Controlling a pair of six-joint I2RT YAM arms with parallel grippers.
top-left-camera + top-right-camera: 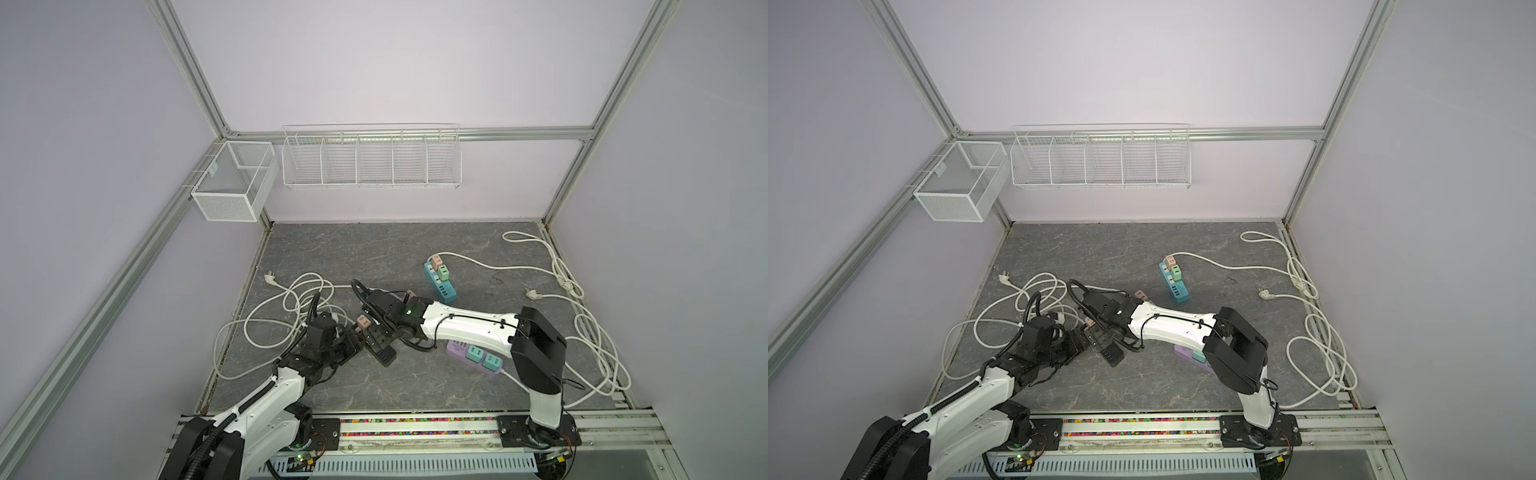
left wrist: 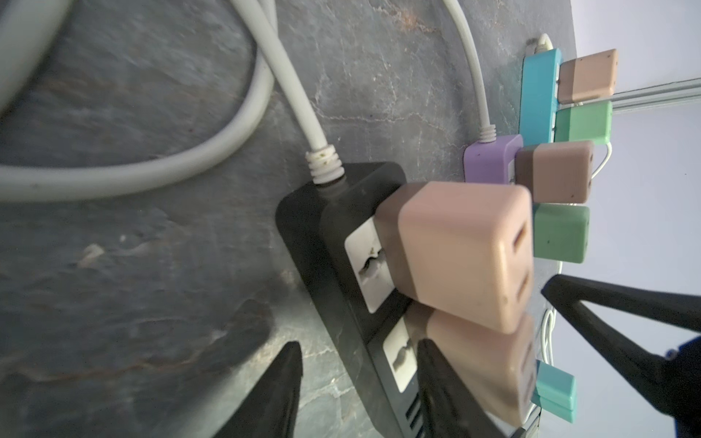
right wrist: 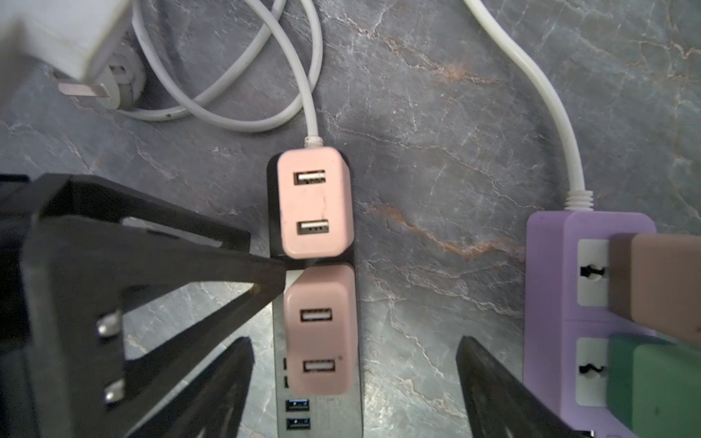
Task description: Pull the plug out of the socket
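Both spread: left gripper (image 2: pixel 358 343) astride black strip (image 2: pixel 299 216), seemingly loose; right gripper (image 3: pixel 354 341) flanking pink plug (image 3: pixel 320 337).

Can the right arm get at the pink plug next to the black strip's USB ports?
Likely yes: the right gripper hangs open over that plug, one finger on each side. The left gripper sits by the strip, not over the plug.

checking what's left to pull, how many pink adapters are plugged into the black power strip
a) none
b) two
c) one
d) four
b: the right wrist view shows the cord-end pink adapter and the second pink adapter seated side by side on the black power strip.
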